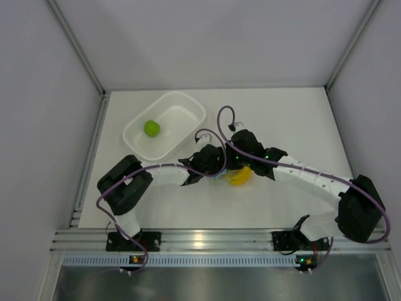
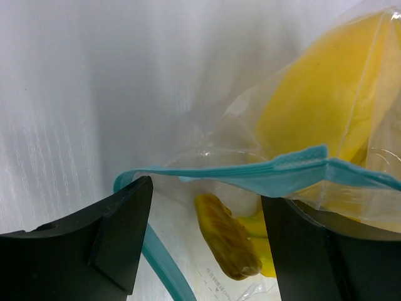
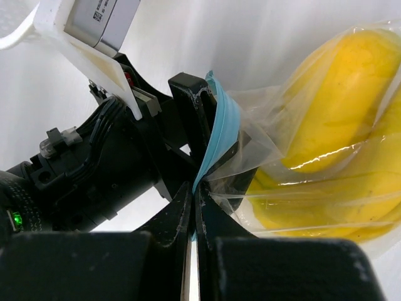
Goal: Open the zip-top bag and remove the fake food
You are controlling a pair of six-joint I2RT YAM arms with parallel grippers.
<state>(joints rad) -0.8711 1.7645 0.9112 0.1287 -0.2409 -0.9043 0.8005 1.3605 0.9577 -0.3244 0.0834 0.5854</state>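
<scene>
Right jaws pinch zip-top bag (image 3: 222, 122); yellow fruit (image 3: 338, 106) inside.

The top camera looks steeply down from six o'clock over the whole table (image 1: 294, 125), while both wrist cameras sit very close, sharing the same zip-top bag (image 2: 294, 166).

A lab test cell: grey panel walls (image 1: 213, 37), white table (image 1: 294, 119), aluminium rail (image 1: 207, 240).

We find bare counter (image 1: 301, 119) at far right and along the near edge. The basket (image 1: 186, 102) fills the far left. At centre, the left end effector (image 2: 210, 216) and right end effector (image 3: 195, 194) meet at the bag (image 3: 250, 135), blocking that passage.
</scene>
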